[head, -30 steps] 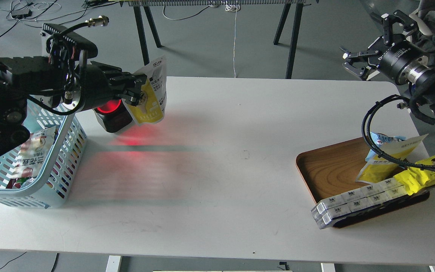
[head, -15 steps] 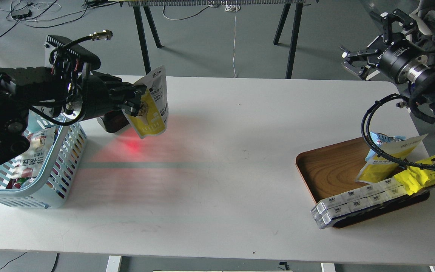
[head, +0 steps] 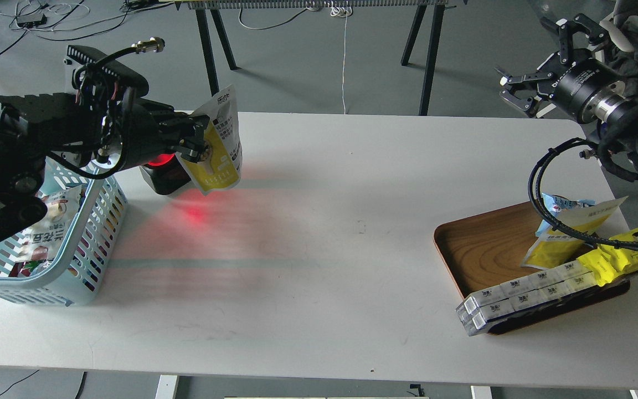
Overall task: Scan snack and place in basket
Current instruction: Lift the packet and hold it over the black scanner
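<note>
My left gripper (head: 200, 141) is shut on the snack (head: 220, 148), a flat pouch with a white top and a yellow lower part. It holds the pouch upright in the air at the table's far left, just in front of the black scanner (head: 163, 173) with its red light. The light blue basket (head: 92, 221) stands at the left table edge, below my left arm, with several packets inside. My right gripper (head: 538, 72) is open and empty, raised above the table's far right corner.
A brown wooden tray (head: 479, 249) at the right front holds a yellow pouch with a pale top, a light-blue packet behind it, a bright yellow packet (head: 623, 252) and a row of white boxes (head: 524, 293). A black cable (head: 540, 205) loops over the tray. Red scanner glow lies on the white table (head: 319, 249).
My left gripper with the snack has barely moved, dipping very slightly. The right gripper has barely moved.
</note>
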Controlling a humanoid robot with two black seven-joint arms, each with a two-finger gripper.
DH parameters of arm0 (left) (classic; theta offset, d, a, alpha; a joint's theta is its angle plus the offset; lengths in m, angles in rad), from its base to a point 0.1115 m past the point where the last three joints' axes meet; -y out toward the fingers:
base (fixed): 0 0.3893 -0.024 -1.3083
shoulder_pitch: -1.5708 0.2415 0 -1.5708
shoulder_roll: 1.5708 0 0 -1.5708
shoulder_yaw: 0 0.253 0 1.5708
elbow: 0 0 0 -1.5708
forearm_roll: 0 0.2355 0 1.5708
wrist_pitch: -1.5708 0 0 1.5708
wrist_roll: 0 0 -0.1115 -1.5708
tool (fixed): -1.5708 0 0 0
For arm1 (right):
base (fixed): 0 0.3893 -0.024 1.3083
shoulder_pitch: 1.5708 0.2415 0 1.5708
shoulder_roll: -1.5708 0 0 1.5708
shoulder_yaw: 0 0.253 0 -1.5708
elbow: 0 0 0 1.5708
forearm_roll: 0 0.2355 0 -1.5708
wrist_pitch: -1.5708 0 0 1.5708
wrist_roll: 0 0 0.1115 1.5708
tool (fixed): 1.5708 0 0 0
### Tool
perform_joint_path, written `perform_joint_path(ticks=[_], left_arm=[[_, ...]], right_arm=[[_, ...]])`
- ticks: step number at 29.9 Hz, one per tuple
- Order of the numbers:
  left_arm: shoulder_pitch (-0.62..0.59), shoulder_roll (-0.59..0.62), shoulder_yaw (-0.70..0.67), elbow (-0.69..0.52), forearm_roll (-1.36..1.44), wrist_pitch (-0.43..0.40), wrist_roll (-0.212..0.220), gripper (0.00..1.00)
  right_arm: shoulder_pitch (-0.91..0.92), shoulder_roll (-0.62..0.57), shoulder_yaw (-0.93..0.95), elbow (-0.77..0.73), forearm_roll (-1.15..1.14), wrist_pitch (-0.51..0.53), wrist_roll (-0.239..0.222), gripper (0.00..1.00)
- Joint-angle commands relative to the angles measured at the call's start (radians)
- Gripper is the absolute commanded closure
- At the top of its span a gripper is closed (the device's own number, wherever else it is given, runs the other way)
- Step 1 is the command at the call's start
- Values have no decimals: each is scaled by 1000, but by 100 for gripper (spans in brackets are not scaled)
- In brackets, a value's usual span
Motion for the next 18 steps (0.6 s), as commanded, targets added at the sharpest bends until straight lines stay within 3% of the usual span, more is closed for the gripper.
perform_joint_path(ticks=[1,8,18], left_arm=[[1,-29,-1,4,32,0,11,100],[4,-47,2,11,51,0,37,100],[30,-33,2,1,51,0,36,100]], right_arm=[[0,0,0,0,0,0,0,4],[2,0,0,0,0,-2,0,4],[2,0,0,0,0,0,0,4]])
